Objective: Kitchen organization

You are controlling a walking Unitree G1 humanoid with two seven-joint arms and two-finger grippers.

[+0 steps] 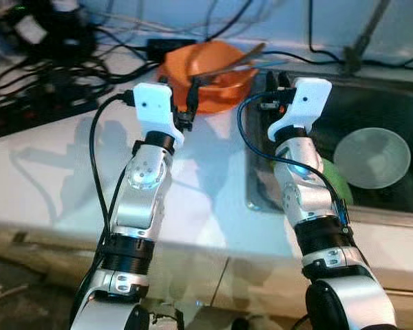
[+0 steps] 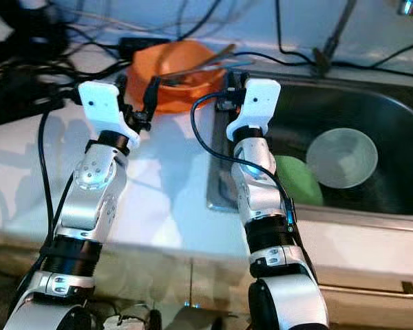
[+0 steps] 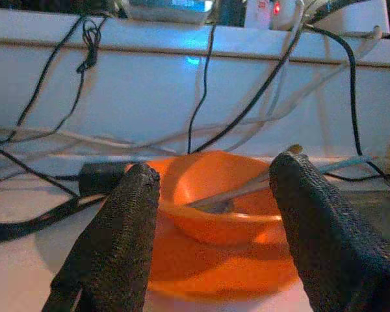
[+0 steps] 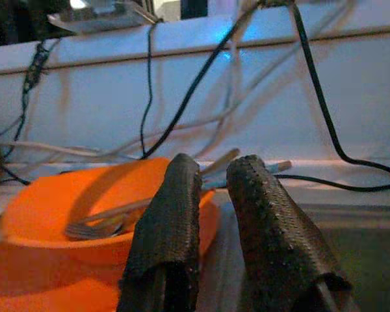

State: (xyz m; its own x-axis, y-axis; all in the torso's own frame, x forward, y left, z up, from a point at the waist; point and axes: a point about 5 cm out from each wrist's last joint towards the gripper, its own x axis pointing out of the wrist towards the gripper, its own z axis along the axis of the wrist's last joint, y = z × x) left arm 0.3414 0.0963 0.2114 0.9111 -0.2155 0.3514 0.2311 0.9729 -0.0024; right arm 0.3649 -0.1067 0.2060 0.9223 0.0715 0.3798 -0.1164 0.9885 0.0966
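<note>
Orange bowl (image 1: 206,74) looks light, rigid, slick plastic with loose cutlery (image 3: 240,194) inside, so pinch the near rim; left gripper (image 3: 214,240) spread wide, right gripper (image 4: 214,227) nearly closed, empty.

A white counter (image 1: 69,172) spans the scene, with a steel sink (image 1: 258,199) set into its right part. On the far middle of the counter, just left of the sink, sits an orange bowl (image 1: 224,86) holding utensils (image 1: 230,67), at least 1 of them a fork (image 4: 94,227). A tangle of black cables (image 1: 48,82) lies across the far left of the counter, touching it, with a black adapter (image 3: 101,179) beside the bowl. In the sink lie a clear bowl (image 1: 372,158) and a green item (image 1: 334,180).
</note>
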